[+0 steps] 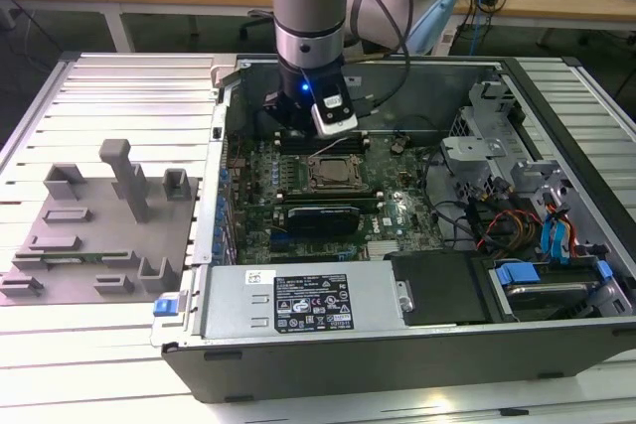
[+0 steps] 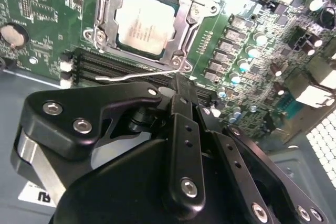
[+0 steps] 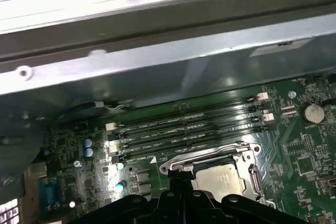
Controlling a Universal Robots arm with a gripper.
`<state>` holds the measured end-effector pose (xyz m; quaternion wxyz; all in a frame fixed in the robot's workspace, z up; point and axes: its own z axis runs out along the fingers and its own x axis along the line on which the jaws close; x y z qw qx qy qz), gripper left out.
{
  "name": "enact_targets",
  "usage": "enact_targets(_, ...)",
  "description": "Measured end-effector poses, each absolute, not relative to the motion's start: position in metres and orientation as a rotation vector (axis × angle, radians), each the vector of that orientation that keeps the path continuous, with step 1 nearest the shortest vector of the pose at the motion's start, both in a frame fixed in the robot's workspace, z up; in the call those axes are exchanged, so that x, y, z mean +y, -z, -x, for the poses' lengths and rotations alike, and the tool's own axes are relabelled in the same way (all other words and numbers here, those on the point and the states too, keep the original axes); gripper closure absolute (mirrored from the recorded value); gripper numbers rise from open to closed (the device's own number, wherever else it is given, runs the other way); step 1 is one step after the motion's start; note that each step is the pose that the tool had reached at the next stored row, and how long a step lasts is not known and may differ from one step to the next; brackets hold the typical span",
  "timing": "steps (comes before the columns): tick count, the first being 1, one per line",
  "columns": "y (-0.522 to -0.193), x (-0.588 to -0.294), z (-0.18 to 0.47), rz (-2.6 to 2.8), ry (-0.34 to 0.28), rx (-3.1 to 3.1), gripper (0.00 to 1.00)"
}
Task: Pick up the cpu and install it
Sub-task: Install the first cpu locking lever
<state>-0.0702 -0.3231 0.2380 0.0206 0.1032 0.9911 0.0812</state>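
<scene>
cpu point(image 2: 143, 23) lies in socket frame point(image 2: 198, 10), mid-motherboard point(image 2: 31, 3), beside memory slots point(image 2: 89, 64)
Gripper point(image 2: 180, 85) fingers together, empty, tip just above lever wire point(image 2: 136, 75)
Risk: tip snags wire or scrapes slots if lowered; a skewed cpu could bend pins

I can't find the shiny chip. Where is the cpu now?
In both wrist views the cpu sits inside the metal-framed socket on the green motherboard, next to the long memory slots.

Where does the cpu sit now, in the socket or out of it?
In: the cpu lies flat within the socket's metal frame.
</scene>
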Motion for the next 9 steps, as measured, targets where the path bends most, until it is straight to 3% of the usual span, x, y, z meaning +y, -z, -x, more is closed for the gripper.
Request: enact_targets(9,-0.234,-0.322,0.05,-0.386,-0.25,3.062,0.89)
